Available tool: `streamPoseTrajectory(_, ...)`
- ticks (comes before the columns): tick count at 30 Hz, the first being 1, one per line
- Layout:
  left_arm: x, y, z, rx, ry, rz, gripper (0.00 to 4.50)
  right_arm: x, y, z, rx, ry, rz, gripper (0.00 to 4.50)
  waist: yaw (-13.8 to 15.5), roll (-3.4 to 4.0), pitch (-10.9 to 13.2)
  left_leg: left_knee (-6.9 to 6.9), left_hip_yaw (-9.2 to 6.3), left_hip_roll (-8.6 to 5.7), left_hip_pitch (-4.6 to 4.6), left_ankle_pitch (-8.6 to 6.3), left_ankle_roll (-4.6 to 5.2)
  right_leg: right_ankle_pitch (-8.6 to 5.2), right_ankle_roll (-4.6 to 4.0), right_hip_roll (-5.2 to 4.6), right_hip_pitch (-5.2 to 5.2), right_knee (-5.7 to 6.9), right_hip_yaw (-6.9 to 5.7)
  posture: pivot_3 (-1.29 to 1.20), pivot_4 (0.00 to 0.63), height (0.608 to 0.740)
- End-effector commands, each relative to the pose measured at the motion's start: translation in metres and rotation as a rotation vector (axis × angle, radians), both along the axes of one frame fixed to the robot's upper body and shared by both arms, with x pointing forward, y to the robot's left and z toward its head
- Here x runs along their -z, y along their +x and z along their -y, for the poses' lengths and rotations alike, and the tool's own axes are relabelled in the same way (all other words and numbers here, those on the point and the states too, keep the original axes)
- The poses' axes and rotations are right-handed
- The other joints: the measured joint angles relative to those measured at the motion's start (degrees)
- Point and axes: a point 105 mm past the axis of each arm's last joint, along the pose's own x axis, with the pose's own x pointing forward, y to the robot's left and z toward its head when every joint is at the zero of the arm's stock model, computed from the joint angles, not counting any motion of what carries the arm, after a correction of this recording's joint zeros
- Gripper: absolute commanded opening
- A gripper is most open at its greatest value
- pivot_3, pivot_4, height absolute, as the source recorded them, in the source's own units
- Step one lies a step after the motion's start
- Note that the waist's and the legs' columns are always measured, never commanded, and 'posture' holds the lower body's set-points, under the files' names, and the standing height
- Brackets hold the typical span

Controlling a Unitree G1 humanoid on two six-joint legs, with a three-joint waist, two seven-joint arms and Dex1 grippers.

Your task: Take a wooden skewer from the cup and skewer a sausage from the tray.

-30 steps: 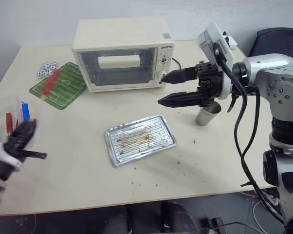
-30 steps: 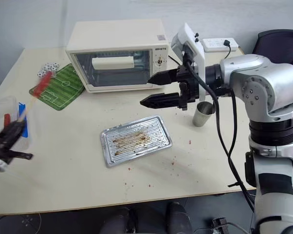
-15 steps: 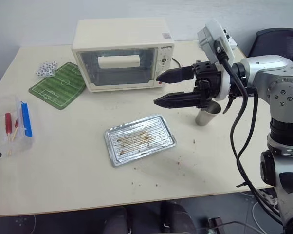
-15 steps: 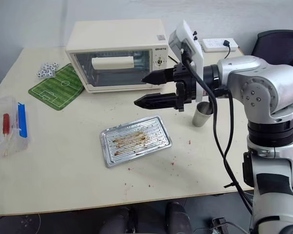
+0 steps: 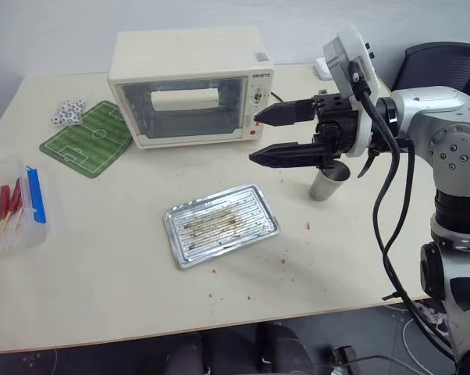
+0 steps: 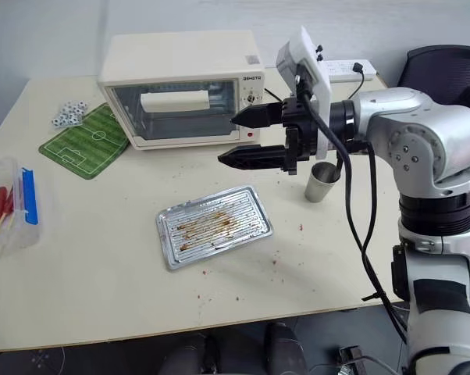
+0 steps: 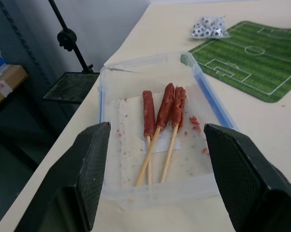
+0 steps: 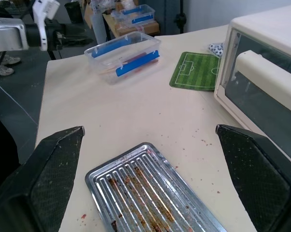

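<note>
A pale wooden table [image 5: 126, 289] speckled with red crumbs fills the room's foreground, a grey wall behind. On it stand a cream toaster oven [image 5: 190, 86], a green pitch mat [image 5: 85, 139], the stained tray [image 5: 221, 224] and the cup [image 5: 326, 183]. The right gripper [image 5: 275, 135] hovers spread above the tray. The left gripper [image 7: 155, 179], fingers apart, faces a clear tub [image 7: 111, 96] of three skewered sausages [image 7: 162, 108].
</note>
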Motion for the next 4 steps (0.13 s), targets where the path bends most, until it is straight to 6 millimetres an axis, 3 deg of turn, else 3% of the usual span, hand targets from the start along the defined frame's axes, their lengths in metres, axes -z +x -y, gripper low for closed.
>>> streamPoseTrajectory(1, -0.0046, -0.0217, 0.0121, 0.065, -0.015, -0.025, 3.29, -0.0062, -0.0028, 0.0002, -0.021, 0.006, 0.046, 4.5, -0.2, 0.0, 0.0, 0.0, 0.0, 0.0, 0.0, 0.0, 0.0, 0.0, 0.0, 0.0, 0.0, -0.01, -0.02, 0.0, 0.15, 0.74)
streamPoseTrajectory(4, -0.0068, -0.0265, 0.0167, 0.099, -0.007, -0.042, 3.29, -0.0054, -0.0016, -0.0012, -0.028, 0.008, 0.046, 4.5, -0.2, -0.02, 0.0, 0.0, -0.04, 0.0, 0.02, 0.01, 0.0, -0.04, -0.08, -0.02, 0.0, -0.04, -0.08, 0.0, 0.15, 0.74)
